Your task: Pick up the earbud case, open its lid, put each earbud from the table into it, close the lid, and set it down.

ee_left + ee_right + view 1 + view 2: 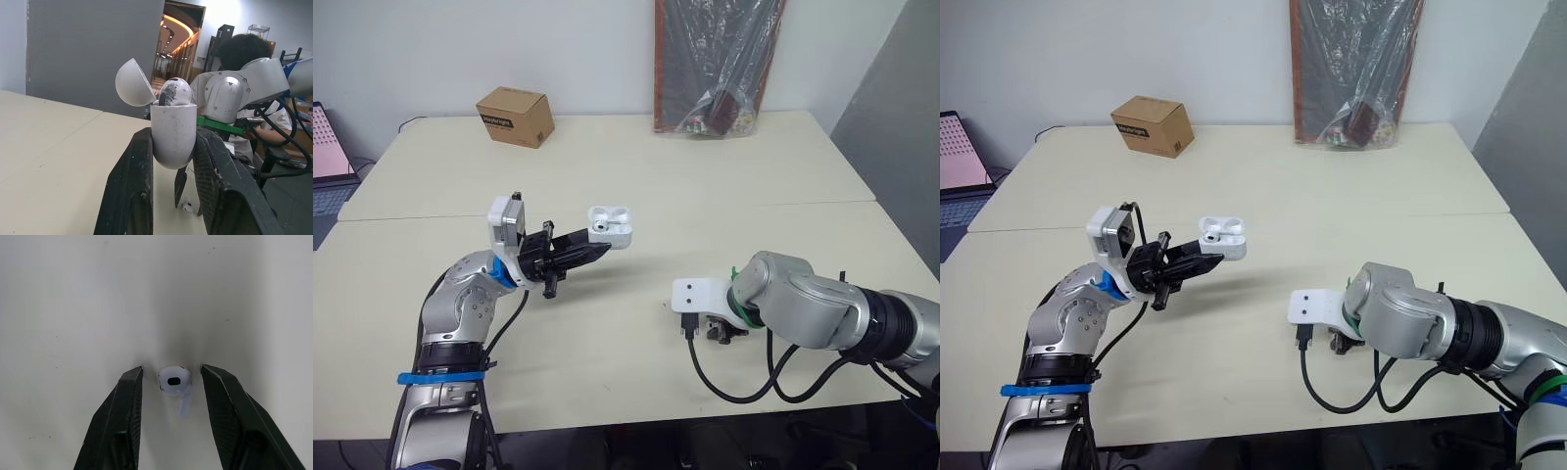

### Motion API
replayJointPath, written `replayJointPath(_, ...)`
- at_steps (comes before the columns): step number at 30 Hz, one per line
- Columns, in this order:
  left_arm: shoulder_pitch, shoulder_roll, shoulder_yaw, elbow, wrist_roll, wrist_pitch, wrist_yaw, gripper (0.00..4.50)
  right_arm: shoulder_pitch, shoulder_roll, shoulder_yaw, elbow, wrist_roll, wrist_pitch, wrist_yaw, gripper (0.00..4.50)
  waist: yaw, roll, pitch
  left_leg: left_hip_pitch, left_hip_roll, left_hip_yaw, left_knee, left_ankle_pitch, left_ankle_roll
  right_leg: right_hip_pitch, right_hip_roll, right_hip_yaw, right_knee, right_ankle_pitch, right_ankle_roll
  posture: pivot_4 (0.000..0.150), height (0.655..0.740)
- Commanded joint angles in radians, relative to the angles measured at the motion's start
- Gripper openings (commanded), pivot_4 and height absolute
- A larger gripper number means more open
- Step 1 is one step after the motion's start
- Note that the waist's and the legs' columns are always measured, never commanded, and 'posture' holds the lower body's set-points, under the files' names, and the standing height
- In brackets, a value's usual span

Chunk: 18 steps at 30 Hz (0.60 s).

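My left gripper point(590, 251) is clamped on the earbud case point(611, 225), holding it in the air above the middle of the worktop point(636, 166), left of centre. My right gripper point(171, 370) is down on the worktop near its front edge, right of centre. From the head camera the case reads as a small white box with its lid tipped back. The left wrist view adds detail: the lid point(133, 83) stands flipped up on its hinge, one earbud point(174, 92) is seated in the body, and a black finger point(132, 186) presses each flank. The head views catch my right wrist from above, where it covers what lies under it. The right wrist view looks straight down on the second earbud point(174, 380), which lies on the bare surface. My right fingers are spread to either side of it, released, with a gap on each side. A cardboard box point(515, 117) sits near the far left corner and a plastic-wrapped package point(717, 69) leans on the wall at the far edge. A seated person point(244, 49) is in the background.
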Motion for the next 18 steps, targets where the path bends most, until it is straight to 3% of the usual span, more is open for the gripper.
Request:
replayJointPath(1,-0.01,0.002,0.011,-0.01,-0.009,-0.018,-0.001,0.81,-0.021,-0.009,0.009,-0.007,0.023,0.003,-0.019,1.92,0.0,0.0,0.0,0.0,0.0,0.0,0.0,0.0,0.0,0.0,0.0,0.0,0.0,0.0,0.0,0.15,0.74)
replayJointPath(11,-0.006,0.004,0.014,-0.014,-0.009,-0.02,0.002,0.81,-0.034,-0.011,0.023,-0.006,0.058,0.004,-0.044,1.92,0.0,0.0,0.0,0.0,0.0,0.0,0.0,0.0,0.0,0.0,0.0,0.0,0.0,0.0,0.0,0.15,0.74)
replayJointPath(14,-0.005,0.004,0.014,-0.015,-0.01,-0.02,0.003,0.81,-0.039,-0.012,0.027,-0.006,0.071,0.005,-0.055,1.29,0.0,0.0,0.0,0.0,0.0,0.0,0.0,0.0,0.0,0.0,0.0,0.0,0.0,0.0,0.0,0.15,0.74)
replayJointPath(17,-0.005,0.005,0.014,-0.014,-0.009,-0.02,0.003,0.81,-0.043,-0.013,0.03,-0.008,0.081,0.007,-0.062,0.35,0.0,0.0,0.0,0.0,0.0,0.0,0.0,0.0,0.0,0.0,0.0,0.0,0.0,0.0,0.001,0.15,0.74)
replayJointPath(18,-0.006,0.005,0.014,-0.014,-0.009,-0.02,0.004,0.81,-0.044,-0.013,0.031,-0.009,0.083,0.007,-0.064,0.35,0.0,0.0,0.0,0.0,0.0,0.0,0.0,0.0,0.0,0.0,0.0,0.0,0.0,-0.001,0.001,0.15,0.74)
